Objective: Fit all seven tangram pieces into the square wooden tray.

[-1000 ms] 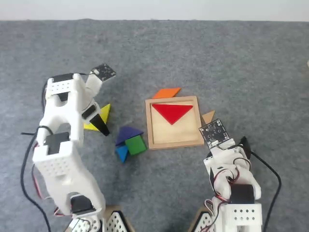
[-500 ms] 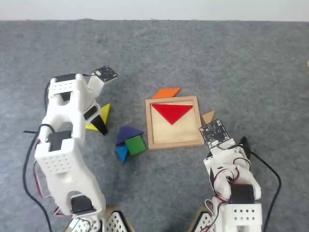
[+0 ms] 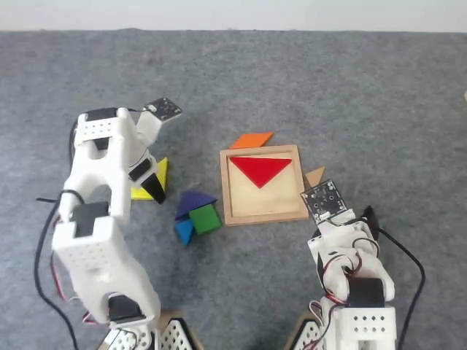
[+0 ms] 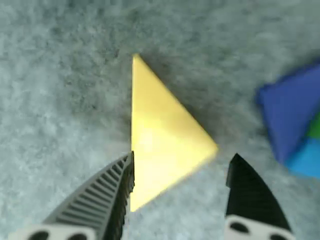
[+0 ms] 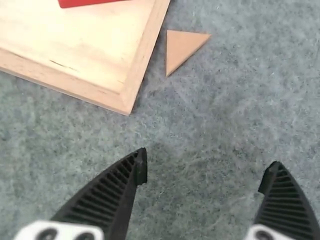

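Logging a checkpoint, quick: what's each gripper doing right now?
Left gripper: open, straddling the yellow triangle.
Right gripper: open, holding nothing.

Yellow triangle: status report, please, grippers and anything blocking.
Left gripper open, astride yellow triangle on the mat, not gripped. Right gripper open, over mat beside tray. Tray holds red triangle alone. Nothing blocking.

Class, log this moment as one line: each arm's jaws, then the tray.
left jaws open around yellow triangle | right jaws open above carpet near tan triangle | tray holds red triangle only
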Robot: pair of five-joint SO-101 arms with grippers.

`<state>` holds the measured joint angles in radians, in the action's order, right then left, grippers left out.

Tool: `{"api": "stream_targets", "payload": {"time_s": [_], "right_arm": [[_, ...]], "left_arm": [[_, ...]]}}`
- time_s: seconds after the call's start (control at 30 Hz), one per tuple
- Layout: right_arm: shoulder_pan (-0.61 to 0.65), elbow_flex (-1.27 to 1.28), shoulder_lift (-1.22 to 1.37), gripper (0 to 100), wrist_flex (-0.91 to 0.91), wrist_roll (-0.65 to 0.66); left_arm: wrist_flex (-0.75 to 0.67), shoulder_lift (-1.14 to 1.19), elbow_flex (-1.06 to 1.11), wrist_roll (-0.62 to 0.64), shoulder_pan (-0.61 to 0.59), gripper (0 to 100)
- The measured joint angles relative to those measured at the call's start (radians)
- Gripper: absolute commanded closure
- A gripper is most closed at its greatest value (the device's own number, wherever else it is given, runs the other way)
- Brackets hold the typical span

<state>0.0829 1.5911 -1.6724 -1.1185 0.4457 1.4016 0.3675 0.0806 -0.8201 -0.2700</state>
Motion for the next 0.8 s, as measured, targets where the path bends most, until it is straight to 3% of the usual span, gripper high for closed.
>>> {"api": "stream_targets", "payload": {"time_s": [0.17,0.27,0.4,0.8], "right_arm": [[0.0,0.0,0.0,63.8,0.0,0.009],[0.0,0.0,0.0,63.8,0.0,0.015],[0.0,0.0,0.0,63.8,0.0,0.017],[0.0,0.0,0.0,63.8,0.0,0.018]], "left_arm": [[0.015,-0.193,0.133,0.0,0.034,71],[0.012,-0.273,0.207,0.018,0.052,65],[-0.091,-0.287,0.232,0.058,0.038,64],[-0.115,0.058,0.041,0.025,-0.017,64]]}}
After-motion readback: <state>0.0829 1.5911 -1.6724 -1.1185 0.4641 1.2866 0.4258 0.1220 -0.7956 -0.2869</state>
